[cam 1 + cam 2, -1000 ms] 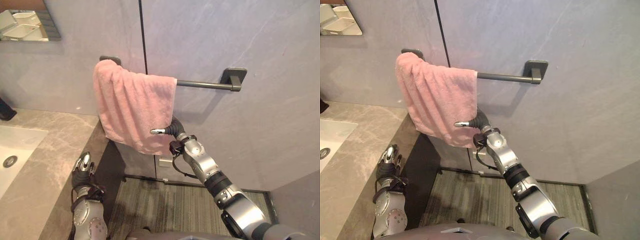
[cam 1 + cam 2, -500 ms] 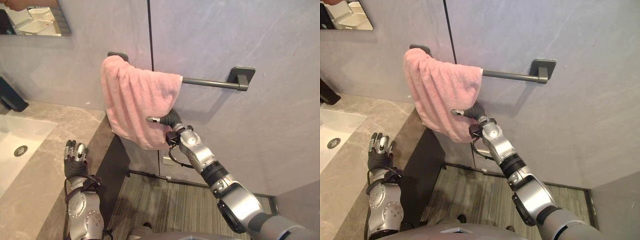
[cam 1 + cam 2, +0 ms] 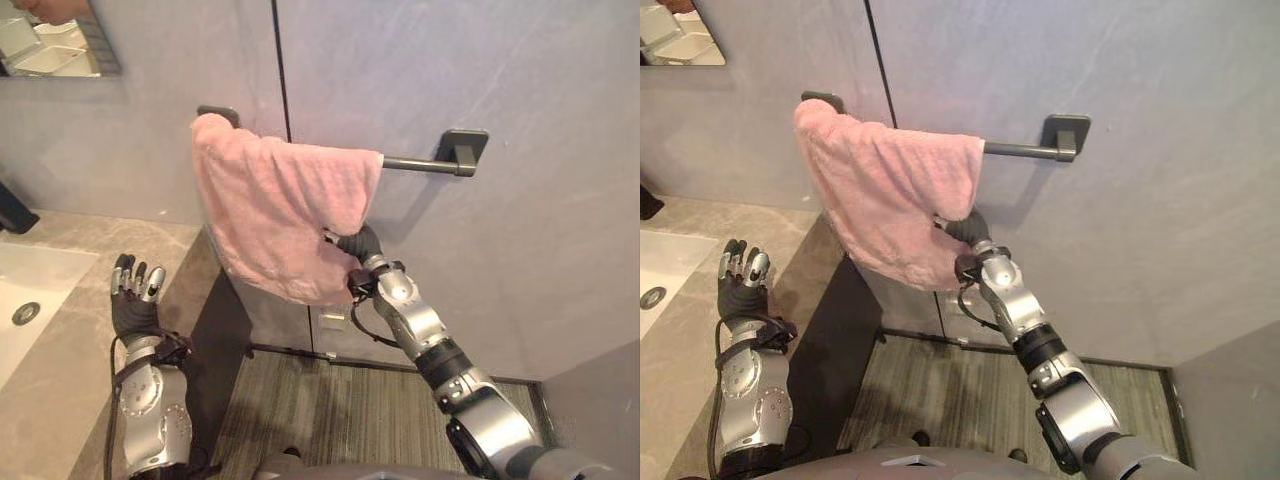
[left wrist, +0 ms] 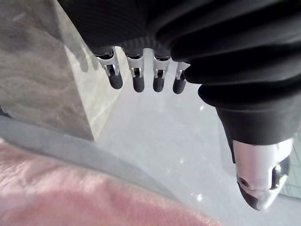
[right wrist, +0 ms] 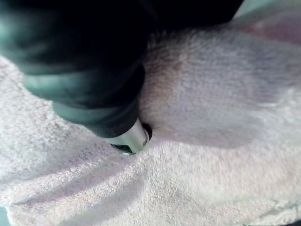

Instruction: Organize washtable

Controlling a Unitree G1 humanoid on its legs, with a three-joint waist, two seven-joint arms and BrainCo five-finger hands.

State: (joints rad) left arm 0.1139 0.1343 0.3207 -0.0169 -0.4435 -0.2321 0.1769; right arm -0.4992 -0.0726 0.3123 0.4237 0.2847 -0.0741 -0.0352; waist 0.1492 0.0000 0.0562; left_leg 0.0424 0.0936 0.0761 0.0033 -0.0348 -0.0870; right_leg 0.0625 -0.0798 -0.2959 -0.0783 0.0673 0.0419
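A: Towel position?

B: Pink towel (image 3: 280, 215) draped over the dark towel bar (image 3: 420, 163) on the grey wall (image 3: 500, 80). It is bunched toward the bar's left end, with the lower edge hanging slantwise. The right stretch of bar is bare.

A: Right hand?

B: Right hand (image 3: 362, 245) is up at the towel's lower right corner, pushed into the cloth. The right wrist view shows pink pile (image 5: 211, 141) all round it and one silver tip pressed into a fold. Grip: closed on the towel, though the cloth covers the rest.

A: Left hand?

B: Left hand (image 3: 133, 300) is raised above the edge of the marble counter (image 3: 70, 340), well apart from the towel. Its fingers (image 4: 138, 84) are straight in a row, relaxed and holding nothing.

A: Other fixtures?

B: White sink (image 3: 30, 290) is set into the counter at far left. A mirror (image 3: 60, 40) is on the wall above it.
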